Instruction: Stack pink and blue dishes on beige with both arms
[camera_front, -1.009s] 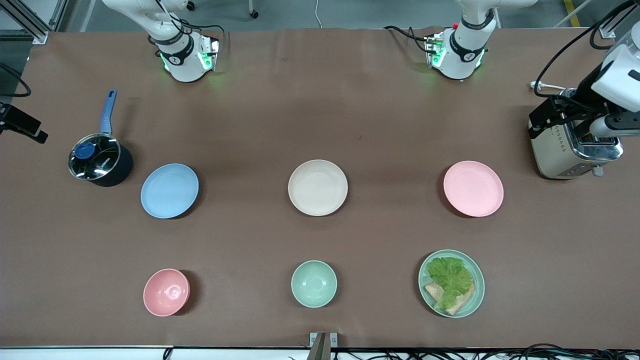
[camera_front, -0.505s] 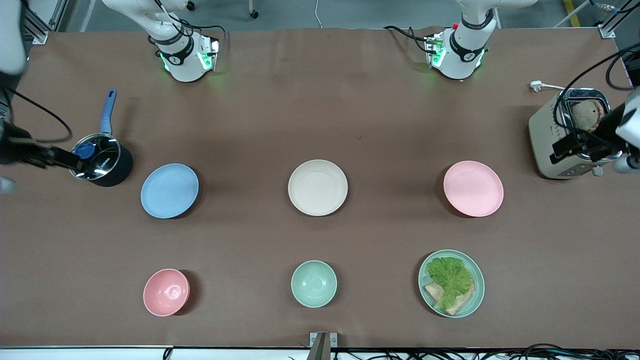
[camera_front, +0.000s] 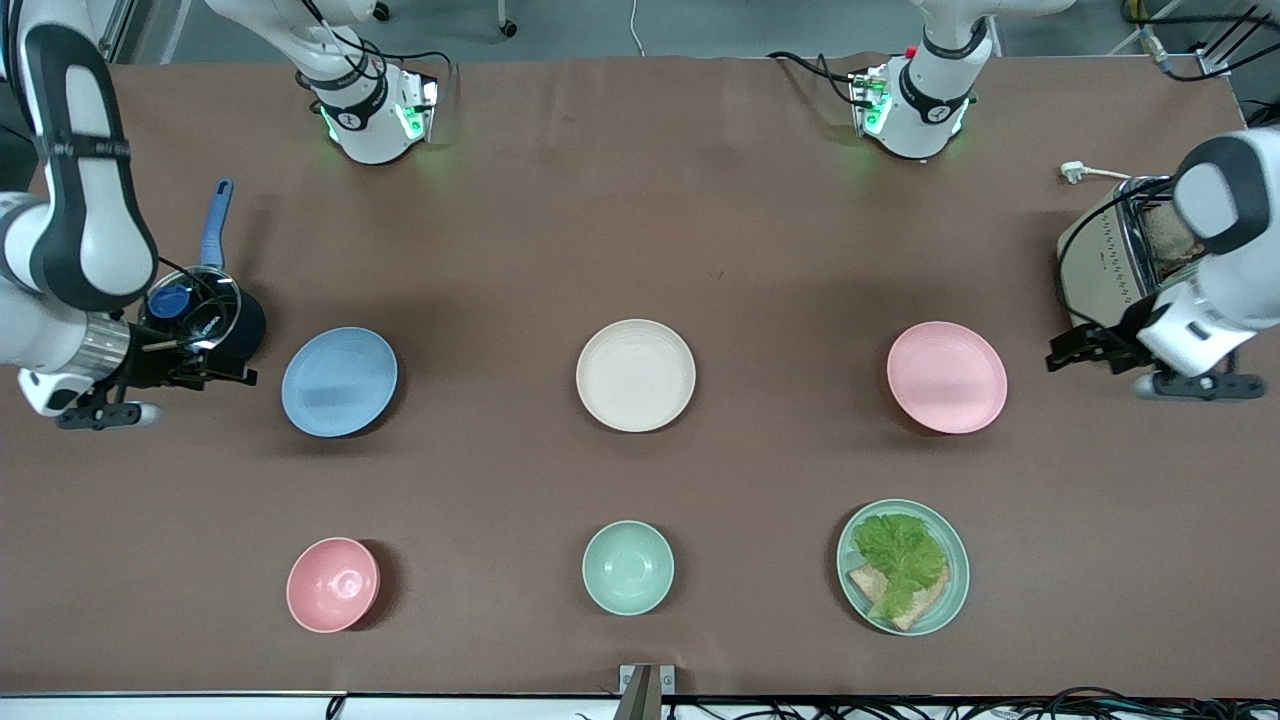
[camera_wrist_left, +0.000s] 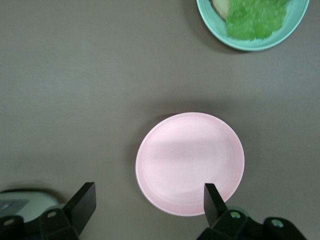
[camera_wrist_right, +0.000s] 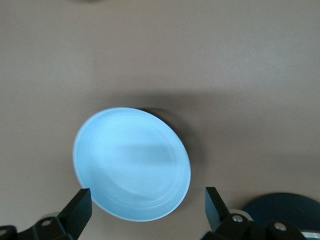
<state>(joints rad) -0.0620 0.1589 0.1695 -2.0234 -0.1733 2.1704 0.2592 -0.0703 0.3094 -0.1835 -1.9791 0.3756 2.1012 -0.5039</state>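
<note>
The pink plate (camera_front: 946, 377), beige plate (camera_front: 635, 375) and blue plate (camera_front: 339, 381) lie in one row across your desk (camera_front: 640, 250), beige in the middle, each well apart. Your left hand (camera_front: 1075, 348) hangs just beside the pink plate, at the toaster (camera_front: 1120, 265), fingers (camera_wrist_left: 82, 202) apart. Your right hand (camera_front: 215, 368) hangs by the pot (camera_front: 200, 320), just beside the blue plate, fingers (camera_wrist_right: 80, 207) apart too.

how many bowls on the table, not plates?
2. The pink bowl sits nearer the front camera than the blue plate, toward the right arm's end. The mint-green bowl sits nearer the camera than the beige plate. None seem hidden.
</note>
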